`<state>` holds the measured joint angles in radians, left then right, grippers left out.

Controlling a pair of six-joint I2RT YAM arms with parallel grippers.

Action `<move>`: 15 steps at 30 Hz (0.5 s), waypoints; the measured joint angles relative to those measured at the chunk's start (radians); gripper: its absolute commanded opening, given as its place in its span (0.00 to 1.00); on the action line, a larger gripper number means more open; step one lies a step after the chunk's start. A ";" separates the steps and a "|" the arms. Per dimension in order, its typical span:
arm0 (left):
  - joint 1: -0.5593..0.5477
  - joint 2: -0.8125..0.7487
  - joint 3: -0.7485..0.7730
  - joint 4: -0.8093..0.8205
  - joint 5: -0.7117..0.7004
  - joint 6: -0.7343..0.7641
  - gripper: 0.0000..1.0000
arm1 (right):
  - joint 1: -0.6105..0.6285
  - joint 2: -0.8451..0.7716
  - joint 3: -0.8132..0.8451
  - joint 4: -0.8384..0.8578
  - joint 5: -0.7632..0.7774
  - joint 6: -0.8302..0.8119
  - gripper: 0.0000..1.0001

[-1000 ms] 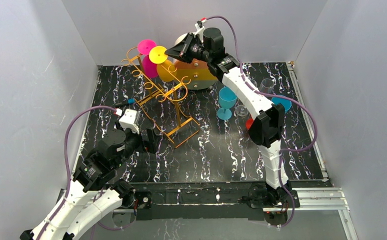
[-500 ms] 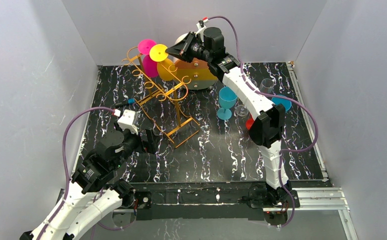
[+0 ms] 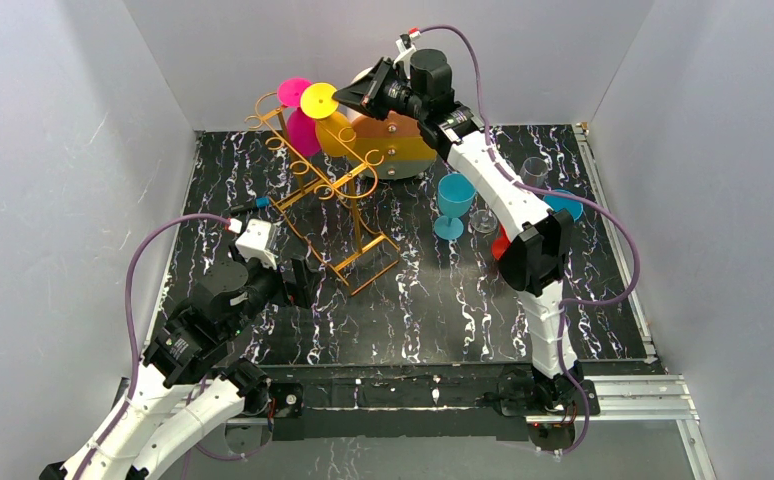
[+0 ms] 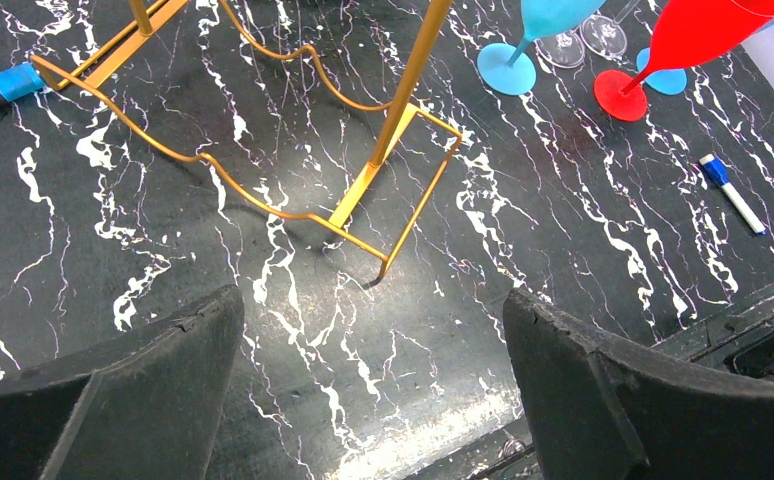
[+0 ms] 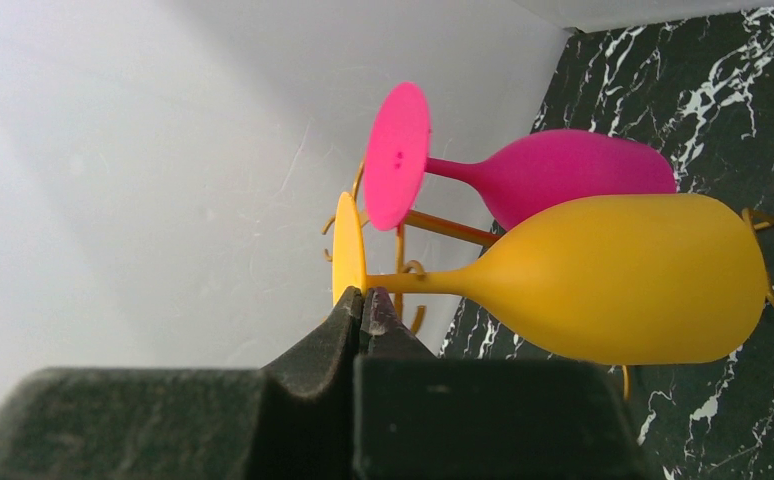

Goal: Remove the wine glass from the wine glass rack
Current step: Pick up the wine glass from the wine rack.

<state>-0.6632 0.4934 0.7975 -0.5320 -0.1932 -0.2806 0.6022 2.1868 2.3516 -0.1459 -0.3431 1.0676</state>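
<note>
The orange-gold wine glass rack (image 3: 335, 190) stands at the back left, and its post (image 4: 410, 80) and base show in the left wrist view. A yellow wine glass (image 3: 335, 135) and a pink wine glass (image 3: 301, 135) hang upside down at the rack's top. My right gripper (image 3: 339, 98) is shut on the edge of the yellow wine glass's foot (image 5: 348, 250), its tips (image 5: 363, 297) pinching the disc where the stem meets it. The pink wine glass (image 5: 563, 170) hangs just behind. My left gripper (image 3: 303, 285) hovers open (image 4: 371, 300) over the table near the rack's base, holding nothing.
A white-and-orange round box (image 3: 395, 148) stands behind the rack. A blue glass (image 3: 453, 195), clear glasses (image 3: 533, 170) and a red glass (image 3: 501, 245) stand to the right under my right arm. A marker pen (image 4: 731, 192) lies on the table. Grey walls enclose the table.
My right gripper has risen slightly and shifted right with the yellow glass's foot in it, and the bowl rose with it. The left arm has not moved.
</note>
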 measured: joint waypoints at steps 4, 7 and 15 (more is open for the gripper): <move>0.000 0.000 0.000 0.000 0.002 0.000 0.98 | 0.000 -0.002 0.000 -0.002 0.001 -0.003 0.01; 0.000 0.000 0.000 0.000 0.003 0.002 0.98 | -0.001 -0.002 0.000 -0.005 0.005 -0.011 0.01; 0.000 0.002 0.000 0.000 0.010 0.004 0.98 | -0.001 -0.009 -0.011 -0.013 0.015 -0.028 0.01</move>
<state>-0.6632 0.4953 0.7975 -0.5320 -0.1829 -0.2768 0.6014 2.1777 2.3402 -0.1589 -0.3279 1.0393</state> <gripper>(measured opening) 0.983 0.033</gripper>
